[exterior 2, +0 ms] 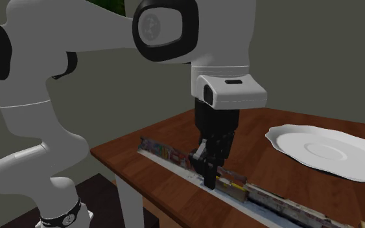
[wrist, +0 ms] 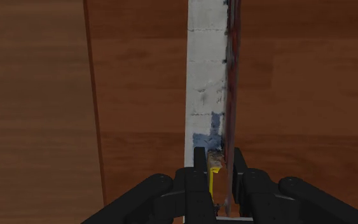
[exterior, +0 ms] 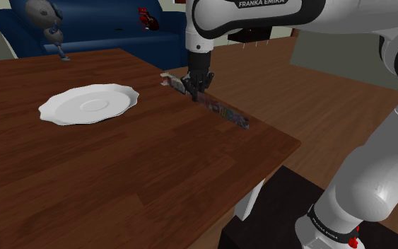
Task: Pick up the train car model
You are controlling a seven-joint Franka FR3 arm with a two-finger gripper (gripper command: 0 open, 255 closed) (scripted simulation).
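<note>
The train car model [exterior: 225,112] is a long, thin strip with a white top and colourful sides. It lies along the wooden table's [exterior: 119,177] edge nearest the arm. My black gripper [exterior: 197,92] points straight down on it, near its middle in the shoulder view. In the second exterior view the gripper [exterior 2: 208,176] stands over the middle of the train car model [exterior 2: 168,154]. In the wrist view the fingers [wrist: 199,167] stand close together and clasp the train car model [wrist: 206,76] from both sides, with the gripper [wrist: 220,172] shut on it.
A white scalloped plate [exterior: 90,104] rests on the table towards the shoulder view's left, well away from the train. A grey figurine [exterior: 51,32] stands at the table's far corner. Behind it is a blue sofa [exterior: 112,39] with a red object [exterior: 146,18].
</note>
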